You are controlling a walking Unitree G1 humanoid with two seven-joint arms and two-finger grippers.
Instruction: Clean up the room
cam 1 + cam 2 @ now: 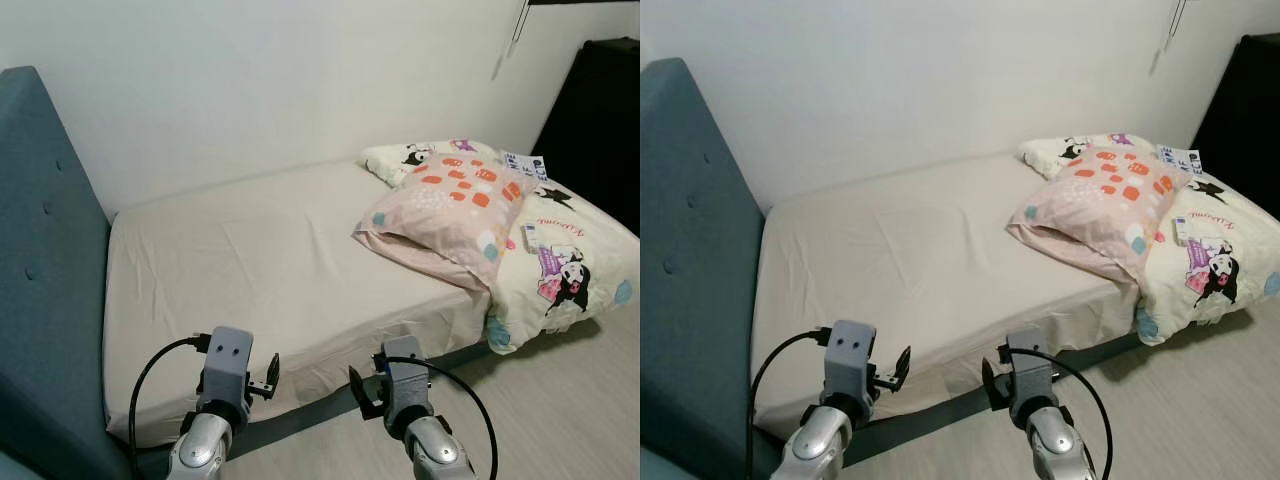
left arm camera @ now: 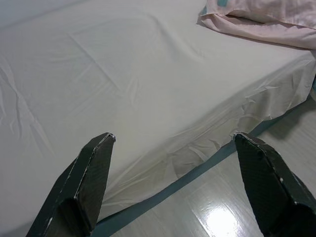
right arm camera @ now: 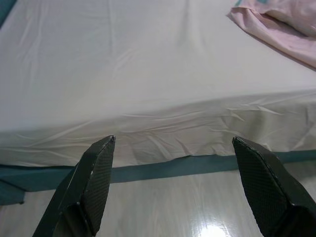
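From the head views, a bed (image 1: 250, 260) with a cream sheet runs out from a teal headboard (image 1: 40, 280) on the left. Near its far end a pink pillow (image 1: 450, 215) with orange patches lies skewed, resting partly on a cartoon-print quilt (image 1: 570, 260) bunched at the foot. A small white object (image 1: 531, 236) sits on the quilt just beside the pillow – possibly a remote, too small to tell. Both arms are raised low in front, short of the mattress edge.

In the left wrist view, the left tool (image 2: 173, 148) has its fingers spread wide and empty, aimed at the sheet, with the pillow's edge at the far corner.

In the right wrist view, the right tool (image 3: 173, 148) is likewise wide and empty, looking at the bed's side and the pale floor (image 3: 197, 212) below.

The pillow is well apart from both tools – reaching from here would probably overstretch the arms. A careless grab could also snag the quilt and tip the small object off.
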